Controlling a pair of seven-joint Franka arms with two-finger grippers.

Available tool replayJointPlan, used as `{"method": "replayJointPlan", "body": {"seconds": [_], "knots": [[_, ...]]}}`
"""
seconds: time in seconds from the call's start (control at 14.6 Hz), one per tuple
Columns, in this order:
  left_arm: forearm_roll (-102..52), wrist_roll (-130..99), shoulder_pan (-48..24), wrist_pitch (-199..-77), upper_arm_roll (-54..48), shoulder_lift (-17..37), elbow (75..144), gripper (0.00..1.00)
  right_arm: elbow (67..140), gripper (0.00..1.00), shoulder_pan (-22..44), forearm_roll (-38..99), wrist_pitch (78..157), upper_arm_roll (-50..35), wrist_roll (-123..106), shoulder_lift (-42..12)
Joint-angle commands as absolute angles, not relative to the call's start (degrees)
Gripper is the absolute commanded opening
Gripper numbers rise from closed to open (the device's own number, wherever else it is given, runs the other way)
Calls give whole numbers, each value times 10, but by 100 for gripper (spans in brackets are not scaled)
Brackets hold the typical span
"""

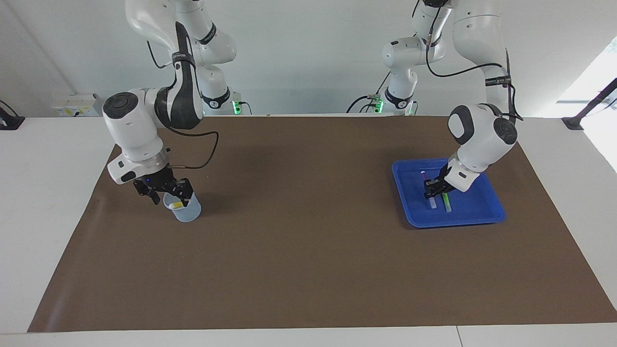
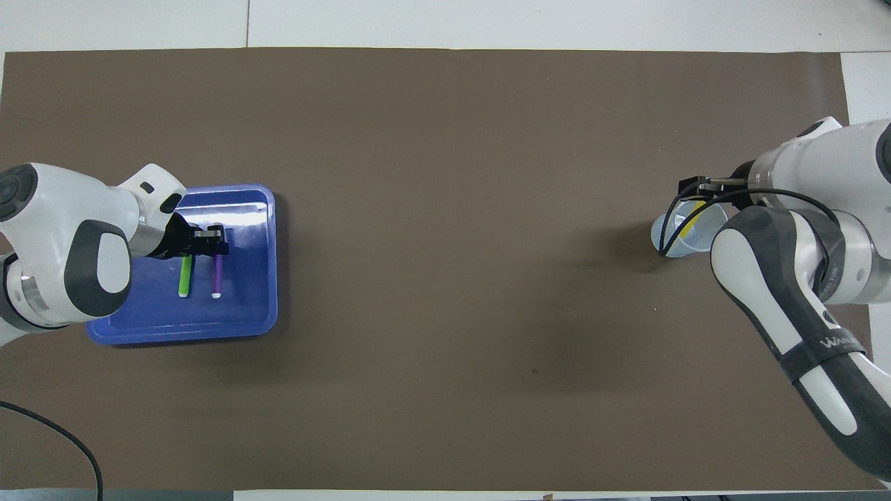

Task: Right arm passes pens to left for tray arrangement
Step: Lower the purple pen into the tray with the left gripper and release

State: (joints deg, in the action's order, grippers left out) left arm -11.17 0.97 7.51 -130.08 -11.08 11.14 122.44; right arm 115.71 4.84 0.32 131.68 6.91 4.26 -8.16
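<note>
Overhead, yellow pen (image 2: 690,224) clearer – maybe upright.

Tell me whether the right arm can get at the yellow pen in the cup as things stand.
Probably yes. The right end effector sits at the mouth of the cup, where the yellow pen stands. Nothing else crowds the cup, and the left end effector is away over the tray.

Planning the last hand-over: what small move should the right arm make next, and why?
Probably close the right gripper on the yellow pen in the cup: it hangs at the cup's mouth, and the green pen already lies in the tray, with the purple one still held by the left gripper.
</note>
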Motion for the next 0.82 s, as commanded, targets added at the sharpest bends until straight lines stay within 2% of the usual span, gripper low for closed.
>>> {"method": "replayJointPlan", "body": {"seconds": [0.0,0.14,0.27,0.75], "knots": [[-99,13,67,-1318,-106,109,1235,0,1178,75,47,-8,1334,71,31,-68],[-100,12,68,-1318,-106,109,1239,0,1178,64,47,-7,1334,71,31,-68],[-100,11,69,-1319,-106,107,1242,99,1178,57,47,-7,1333,71,31,-67],[-100,9,74,-1318,-106,107,1242,100,1193,56,48,-4,1353,69,32,-64]]}}
